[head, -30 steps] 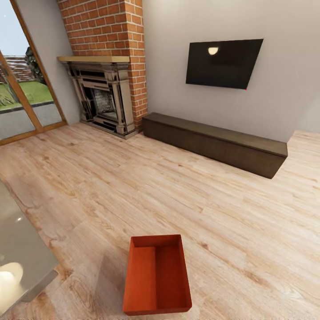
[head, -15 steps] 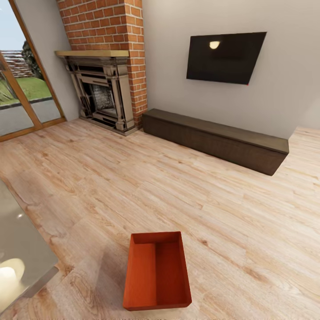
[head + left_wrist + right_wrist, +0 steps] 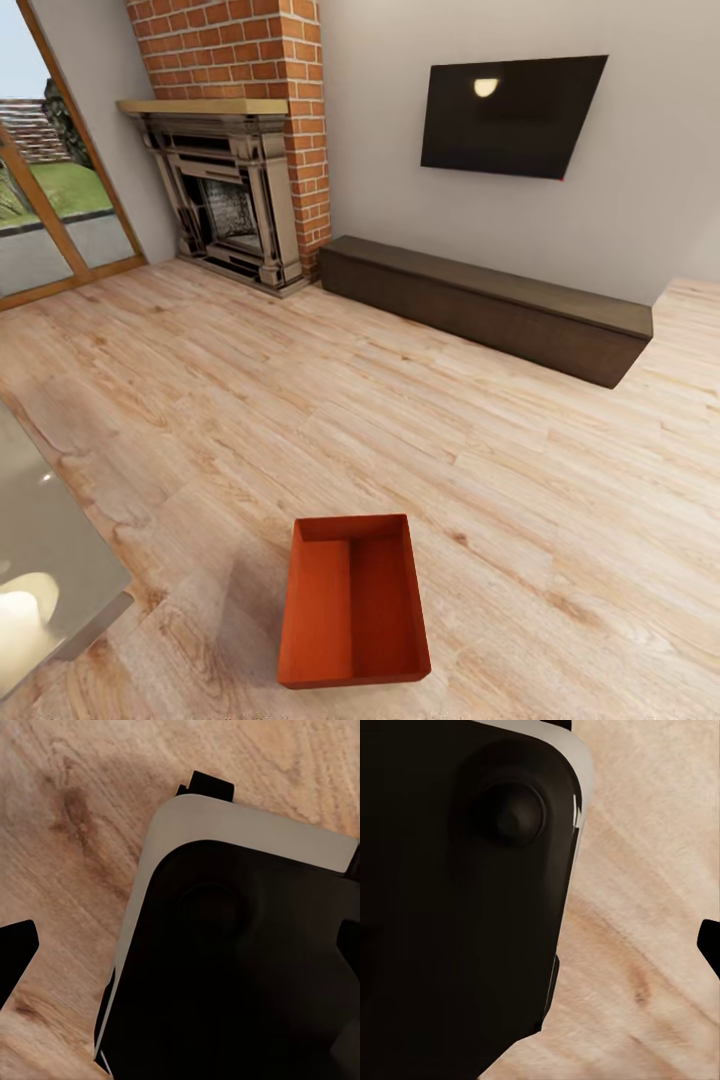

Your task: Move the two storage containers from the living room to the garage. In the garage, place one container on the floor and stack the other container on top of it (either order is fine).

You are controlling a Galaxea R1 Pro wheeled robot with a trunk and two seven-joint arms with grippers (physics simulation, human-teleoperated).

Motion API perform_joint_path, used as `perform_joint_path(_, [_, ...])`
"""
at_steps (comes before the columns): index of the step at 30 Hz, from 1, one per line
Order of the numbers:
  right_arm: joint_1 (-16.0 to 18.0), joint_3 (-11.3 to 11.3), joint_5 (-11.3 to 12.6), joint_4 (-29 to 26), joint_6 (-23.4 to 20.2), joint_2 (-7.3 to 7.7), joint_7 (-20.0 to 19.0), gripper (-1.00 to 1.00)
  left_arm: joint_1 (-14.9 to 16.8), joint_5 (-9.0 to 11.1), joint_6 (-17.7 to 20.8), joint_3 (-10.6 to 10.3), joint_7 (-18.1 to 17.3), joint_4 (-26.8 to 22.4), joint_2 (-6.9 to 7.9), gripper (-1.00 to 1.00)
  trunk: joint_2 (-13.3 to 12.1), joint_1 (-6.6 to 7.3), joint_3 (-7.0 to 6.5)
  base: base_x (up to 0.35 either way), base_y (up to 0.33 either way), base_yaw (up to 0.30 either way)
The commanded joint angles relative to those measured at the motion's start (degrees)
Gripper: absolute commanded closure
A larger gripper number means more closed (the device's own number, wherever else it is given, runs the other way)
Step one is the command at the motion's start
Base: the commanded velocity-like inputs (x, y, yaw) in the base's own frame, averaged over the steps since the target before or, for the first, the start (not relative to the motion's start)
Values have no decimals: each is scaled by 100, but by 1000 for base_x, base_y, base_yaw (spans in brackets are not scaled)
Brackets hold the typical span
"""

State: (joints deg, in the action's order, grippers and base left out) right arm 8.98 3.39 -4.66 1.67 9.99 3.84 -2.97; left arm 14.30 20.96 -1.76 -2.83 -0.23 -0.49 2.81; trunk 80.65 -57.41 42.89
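Observation:
One storage container (image 3: 353, 600), a red-orange open-topped box with nothing inside, sits on the light wood plank floor (image 3: 420, 420) of the living room, close in front of me and slightly left of centre. The left wrist view looks down at my dark base over the planks. There my left gripper (image 3: 180, 952) is open, its black fingertips (image 3: 15, 952) at opposite frame edges with nothing between them. My right gripper (image 3: 540, 952) also hangs over the base and planks. One black fingertip (image 3: 711, 949) shows at the frame edge and nothing is held.
A red-brick fireplace (image 3: 235, 190) stands in the far left corner beside a glass door (image 3: 50, 200). A black TV (image 3: 510, 115) hangs above a long low dark cabinet (image 3: 490, 305) on the far wall. A low grey table (image 3: 40, 540) is close at my left.
The whole head view has shifted, so everything sits a little higher in the picture. The container has not moved on the floor.

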Motion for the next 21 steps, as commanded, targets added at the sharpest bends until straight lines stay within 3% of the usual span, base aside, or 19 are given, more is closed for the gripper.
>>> perform_joint_path(1, [7,32,-26,18,33,2,-2,-100,3,40,-17,-30,-3,5,0,-100,2,0,13,0,0,0])
perform_joint_path(13, [7,30,-26,18,30,10,-2,-100,3,68,-19,12,-20,3,-27,-100,2,0,126,0,0,0])
perform_joint_path(15, [7,30,-26,18,30,6,-4,-100,3,67,-19,22,-41,7,-105,-100,2,0,145,0,0,0])
perform_joint_path(16, [7,30,-26,18,35,6,-3,-100,3,68,-18,7,-51,12,-219,-100,2,0,154,0,0,0])
perform_joint_path(21, [9,30,-26,18,38,11,-2,-100,3,101,-17,-6,-55,26,-255,-100,2,0,201,0,0,0])
